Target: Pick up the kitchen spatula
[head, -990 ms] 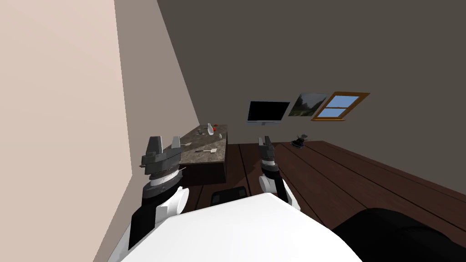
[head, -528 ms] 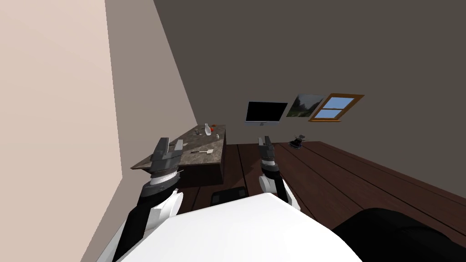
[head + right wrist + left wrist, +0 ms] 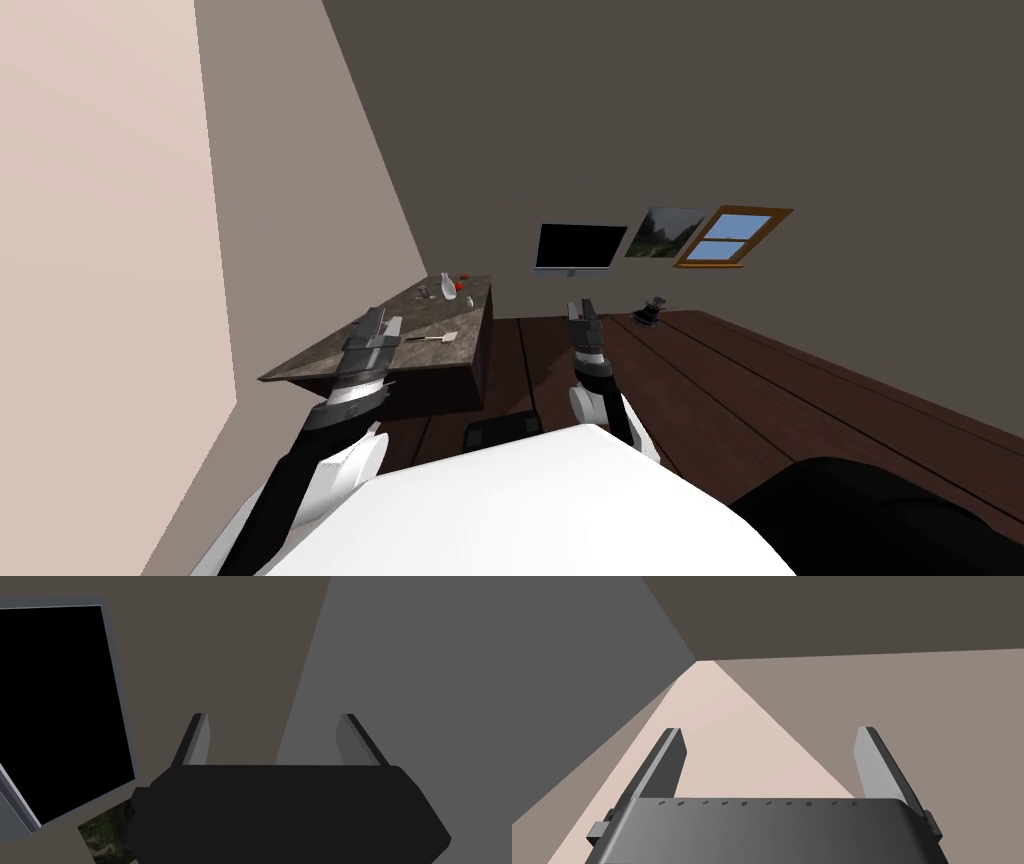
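Observation:
A small pale spatula (image 3: 436, 338) with a thin dark handle lies flat on the stone-topped counter (image 3: 320, 362) at the left of the head view. My left gripper (image 3: 380, 323) is raised over the counter's near part, a short way short of the spatula, and its wrist view shows the left gripper (image 3: 769, 736) open with nothing between the fingers. My right gripper (image 3: 583, 310) is held up in front of my chest, away from the counter; in its own wrist view the right gripper (image 3: 272, 722) is open and empty.
At the counter's far end stand a white bottle (image 3: 447, 286), a red item (image 3: 460, 285) and a few small pieces. The counter sits against the left wall. Dark wooden floor (image 3: 760, 380) stretches right, with a small dark object (image 3: 650, 316) by the far wall.
My view has shifted so the counter shows more fully at the left. My left gripper has turned edge-on and reached farther over the counter. The right arm has kept still.

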{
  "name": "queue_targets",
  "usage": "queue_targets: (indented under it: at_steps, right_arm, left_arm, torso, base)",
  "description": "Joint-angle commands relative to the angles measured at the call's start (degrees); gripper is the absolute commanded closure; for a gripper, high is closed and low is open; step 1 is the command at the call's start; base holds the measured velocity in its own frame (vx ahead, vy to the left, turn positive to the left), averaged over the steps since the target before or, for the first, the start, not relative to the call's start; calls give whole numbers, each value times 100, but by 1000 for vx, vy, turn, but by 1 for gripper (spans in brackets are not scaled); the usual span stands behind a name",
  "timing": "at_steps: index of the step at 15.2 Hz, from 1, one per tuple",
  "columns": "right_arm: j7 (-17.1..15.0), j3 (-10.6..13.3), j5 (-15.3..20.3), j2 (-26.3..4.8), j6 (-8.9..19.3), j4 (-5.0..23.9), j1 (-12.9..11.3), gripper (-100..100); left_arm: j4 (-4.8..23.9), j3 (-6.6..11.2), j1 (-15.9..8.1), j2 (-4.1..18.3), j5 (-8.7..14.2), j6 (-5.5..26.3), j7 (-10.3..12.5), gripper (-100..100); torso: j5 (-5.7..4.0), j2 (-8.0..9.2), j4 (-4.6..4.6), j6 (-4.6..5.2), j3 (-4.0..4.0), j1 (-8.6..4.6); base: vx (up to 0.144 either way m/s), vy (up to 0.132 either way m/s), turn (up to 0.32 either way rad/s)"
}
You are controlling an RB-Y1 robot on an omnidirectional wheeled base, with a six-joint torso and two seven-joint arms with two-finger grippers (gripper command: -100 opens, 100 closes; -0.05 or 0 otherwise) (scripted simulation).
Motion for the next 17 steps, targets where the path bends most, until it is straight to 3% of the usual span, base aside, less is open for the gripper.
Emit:
queue_targets:
  at_steps: [1,2,3,5,6,8,9,11,12,14,15,17]
  right_arm:
    - [0,0,0,0,0,0,0,0]
    - [0,0,0,0,0,0,0,0]
    - [0,0,0,0,0,0,0,0]
    - [0,0,0,0,0,0,0,0]
    - [0,0,0,0,0,0,0,0]
    - [0,0,0,0,0,0,0,0]
    - [0,0,0,0,0,0,0,0]
    - [0,0,0,0,0,0,0,0]
    - [0,0,0,0,0,0,0,0]
    - [0,0,0,0,0,0,0,0]
    - [0,0,0,0,0,0,0,0]
    - [0,0,0,0,0,0,0,0]
  left_arm:
    - [59,143,64,102,117,286,-64,-100]
    - [59,143,64,102,117,357,-64,-100]
    - [92,264,135,181,219,532,-127,-100]
    - [92,264,135,181,219,662,-127,-100]
    - [127,391,210,258,327,860,-194,-100]
    - [127,391,210,258,327,983,-194,-100]
    - [163,523,288,334,439,1175,-264,-100]
    - [163,523,288,334,439,1318,-264,-100]
    - [201,661,369,407,555,1528,-337,-100]
    - [201,661,369,407,555,1666,-337,-100]
    - [240,803,453,479,676,1863,-412,-100]
    - [240,803,453,479,676,2025,-412,-100]
  torso:
    - [0,0,0,0,0,0]
    - [1,2,1,1,1,3]
    - [2,5,1,0,3,4]
    - [0,1,0,0,1,-3]
    - [1,2,1,0,2,5]
    - [2,0,0,0,0,7]
    - [3,1,1,0,1,12]
    - [2,-1,0,0,0,6]
    - [3,0,0,0,0,14]
    - [2,-3,0,0,-2,8]
    - [3,-4,0,0,-2,14]
    - [3,-8,-1,0,-4,10]
  base:
    - [28,-93,-19]
    - [25,-99,-24]
    - [39,-123,-34]
    - [42,-102,-8]
    - [42,-87,-24]
    - [44,-83,-13]
    - [44,-98,-23]
    - [45,-82,-10]
    - [54,-86,-36]
    - [57,-81,-8]
    - [62,-82,-25]
    - [61,-81,-12]
